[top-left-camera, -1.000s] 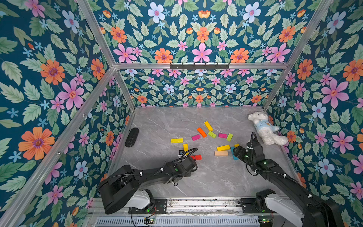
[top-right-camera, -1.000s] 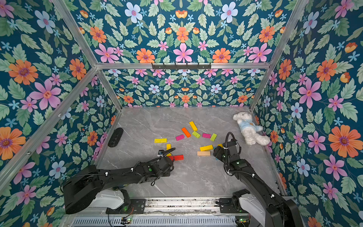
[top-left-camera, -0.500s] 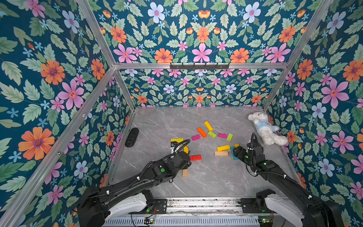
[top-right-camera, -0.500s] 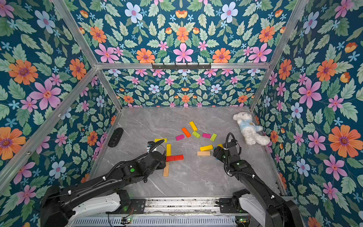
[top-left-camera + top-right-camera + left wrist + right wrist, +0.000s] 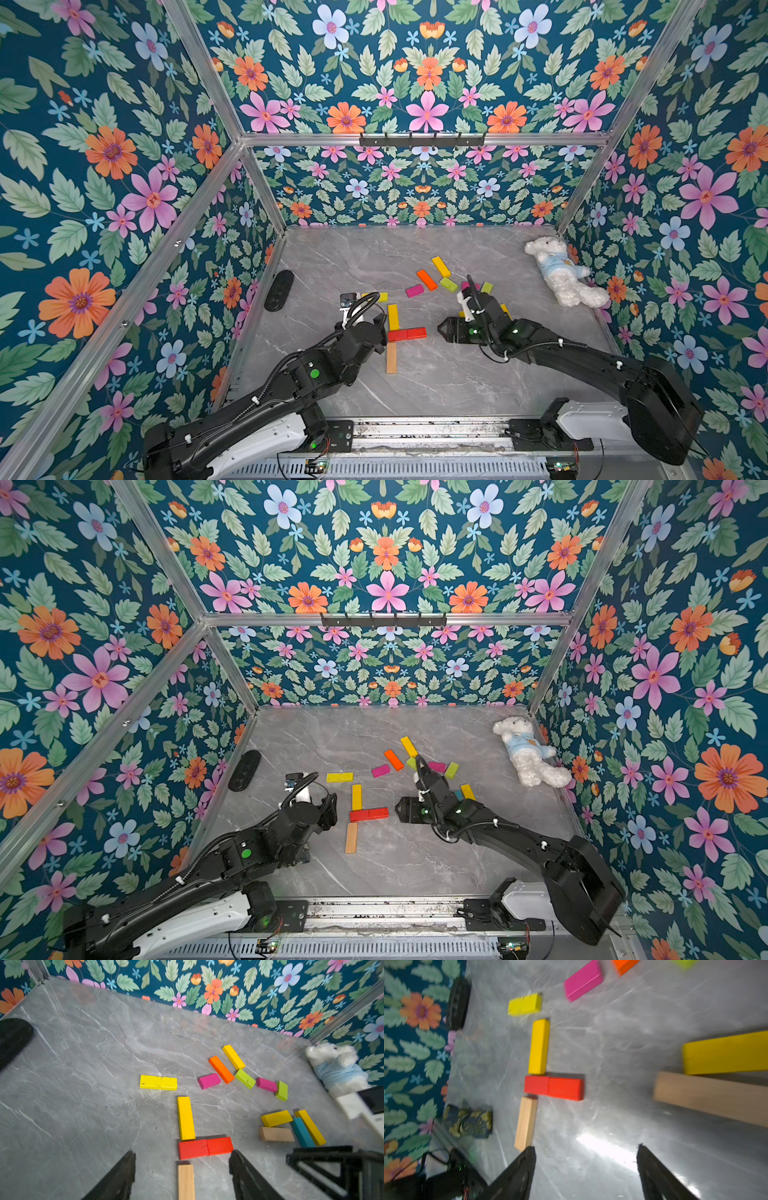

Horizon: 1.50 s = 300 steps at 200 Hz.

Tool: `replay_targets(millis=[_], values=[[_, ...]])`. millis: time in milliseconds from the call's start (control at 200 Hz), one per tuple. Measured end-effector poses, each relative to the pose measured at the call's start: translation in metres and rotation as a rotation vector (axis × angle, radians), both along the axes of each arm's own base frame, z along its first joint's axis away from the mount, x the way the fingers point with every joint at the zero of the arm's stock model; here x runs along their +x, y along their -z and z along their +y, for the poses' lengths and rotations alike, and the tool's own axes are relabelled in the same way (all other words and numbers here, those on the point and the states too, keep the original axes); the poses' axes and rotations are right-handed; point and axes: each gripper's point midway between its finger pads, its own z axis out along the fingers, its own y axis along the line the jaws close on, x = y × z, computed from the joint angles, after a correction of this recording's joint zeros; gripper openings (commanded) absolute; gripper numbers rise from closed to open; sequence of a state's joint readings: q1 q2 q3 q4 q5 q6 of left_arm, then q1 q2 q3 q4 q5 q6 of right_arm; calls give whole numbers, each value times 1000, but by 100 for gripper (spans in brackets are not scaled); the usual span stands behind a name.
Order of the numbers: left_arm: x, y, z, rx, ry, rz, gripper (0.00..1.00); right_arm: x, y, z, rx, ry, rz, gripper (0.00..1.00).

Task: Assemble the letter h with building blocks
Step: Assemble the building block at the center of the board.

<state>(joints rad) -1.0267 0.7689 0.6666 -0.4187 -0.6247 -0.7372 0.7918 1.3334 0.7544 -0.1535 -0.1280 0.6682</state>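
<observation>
Right hand point(image 5: 446, 331) swung centre, apparently open, empty

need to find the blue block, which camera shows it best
Left wrist view: the blue block lies sharp and almost whole beside a yellow bar. In a top view only a sliver shows next to the right arm. The right wrist view misses it.

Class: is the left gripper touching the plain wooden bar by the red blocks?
Apart. In the left wrist view, bare table separates the wooden bar from both fingers of the left gripper.
</observation>
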Motion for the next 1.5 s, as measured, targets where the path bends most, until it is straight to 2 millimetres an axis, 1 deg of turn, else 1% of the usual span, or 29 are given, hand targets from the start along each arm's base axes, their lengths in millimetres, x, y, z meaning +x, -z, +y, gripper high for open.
replay_targets(millis=[35,75,160,270,365,425,500,590,640,755,820,905,990,1155,1265,1500], values=[[0,-3,2,1,-1,-15,81,-9,1,15,-6,-41,8,79],[0,-6,5,-7,-7,-26,82,-16,2,27,-16,-70,17,79],[-2,-9,9,-16,-6,-53,83,-25,9,51,-48,-103,30,79],[-5,-10,14,-25,4,-73,83,-39,23,84,-112,-159,48,79],[-8,-14,18,-48,12,-88,83,-49,39,106,-168,-190,63,80],[-10,-17,20,-61,16,-100,83,-53,48,110,-213,-190,71,80],[-13,-23,25,-76,21,-117,83,-55,53,114,-251,-177,71,79],[-16,-30,30,-106,17,-139,83,-55,55,120,-295,-155,52,79],[-17,-33,32,-120,17,-148,83,-55,54,123,-317,-151,41,78],[-18,-32,35,-125,17,-156,83,-52,55,133,-359,-128,19,71],[-17,-33,39,-112,2,-163,84,-48,56,135,-384,-116,14,67],[-17,-31,41,-89,-3,-164,84,-43,59,138,-404,-98,8,66],[-18,-27,45,-67,-11,-159,84,-43,63,138,-422,-92,17,65],[-17,-23,53,-32,-41,-161,84,-40,68,143,-439,-89,26,60],[-18,-19,57,-11,-47,-154,84,-41,72,141,-454,-88,35,57],[-22,-24,61,-23,-39,-167,84,-40,76,144,-461,-89,44,56]])
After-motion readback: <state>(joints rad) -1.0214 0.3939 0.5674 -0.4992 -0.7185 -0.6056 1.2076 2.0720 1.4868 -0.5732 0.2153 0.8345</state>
